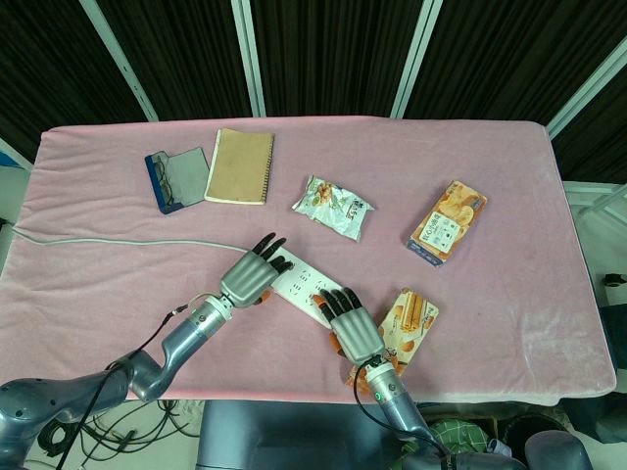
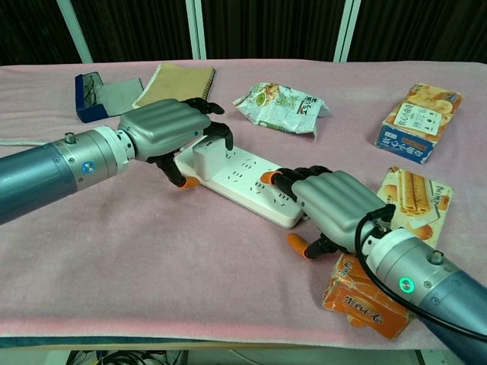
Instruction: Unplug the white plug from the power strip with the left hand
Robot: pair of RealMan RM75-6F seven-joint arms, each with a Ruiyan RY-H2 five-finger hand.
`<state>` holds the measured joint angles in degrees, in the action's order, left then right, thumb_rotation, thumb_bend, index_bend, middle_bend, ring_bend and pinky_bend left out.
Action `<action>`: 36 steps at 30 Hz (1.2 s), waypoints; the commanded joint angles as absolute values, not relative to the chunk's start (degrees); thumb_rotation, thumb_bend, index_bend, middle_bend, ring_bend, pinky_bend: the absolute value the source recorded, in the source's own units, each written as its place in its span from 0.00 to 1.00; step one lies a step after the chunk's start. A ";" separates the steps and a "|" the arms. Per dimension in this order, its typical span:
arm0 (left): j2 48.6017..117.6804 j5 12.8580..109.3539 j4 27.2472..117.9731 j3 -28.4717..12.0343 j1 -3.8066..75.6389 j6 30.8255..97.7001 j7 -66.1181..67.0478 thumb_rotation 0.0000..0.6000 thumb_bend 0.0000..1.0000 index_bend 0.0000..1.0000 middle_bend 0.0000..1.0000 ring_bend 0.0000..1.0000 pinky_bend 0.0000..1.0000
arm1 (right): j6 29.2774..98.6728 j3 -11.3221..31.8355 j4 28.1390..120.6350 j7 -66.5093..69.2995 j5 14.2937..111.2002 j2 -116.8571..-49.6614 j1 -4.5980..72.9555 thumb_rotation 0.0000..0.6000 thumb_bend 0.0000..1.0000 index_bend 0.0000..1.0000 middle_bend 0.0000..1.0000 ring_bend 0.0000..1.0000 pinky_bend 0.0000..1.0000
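The white power strip [image 2: 247,181] lies slanted on the pink cloth at the front middle, also visible in the head view [image 1: 299,284]. A white plug [image 2: 206,158] stands in its far left end. My left hand [image 2: 163,133] arches over that end: its fingers curl onto the plug's top and far side, and its thumb sits at the near side, so it grips the plug, which is still seated. My right hand [image 2: 335,201] rests palm down on the strip's near right end with its fingertips [image 2: 278,179] on top. Both hands [image 1: 253,274] [image 1: 353,323] flank the strip in the head view.
A pale cable [image 1: 98,240] runs from the left table edge to the strip. A notebook [image 1: 240,166] and a blue case [image 1: 176,179] lie at the back left, with a snack bag [image 1: 333,206] at centre. An orange box [image 1: 448,222] and a biscuit pack [image 1: 411,318] are on the right.
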<state>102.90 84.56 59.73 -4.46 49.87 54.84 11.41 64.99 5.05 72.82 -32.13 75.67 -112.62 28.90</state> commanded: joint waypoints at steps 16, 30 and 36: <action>102.54 84.45 60.32 -4.76 49.82 54.55 10.79 1.00 0.25 0.29 0.33 0.00 0.00 | 64.93 5.28 73.13 -32.43 75.59 -112.47 28.88 1.00 0.35 0.13 0.11 0.13 0.11; 103.05 84.89 59.46 -4.53 50.14 54.19 11.26 1.00 0.25 0.30 0.33 0.00 0.00 | 64.86 5.38 73.03 -32.43 75.58 -112.32 28.88 1.00 0.35 0.13 0.11 0.13 0.11; 103.76 85.13 58.37 -4.57 50.39 54.14 10.79 1.00 0.25 0.31 0.33 0.00 0.00 | 64.84 5.33 72.86 -32.02 75.68 -112.25 28.84 1.00 0.36 0.13 0.11 0.13 0.11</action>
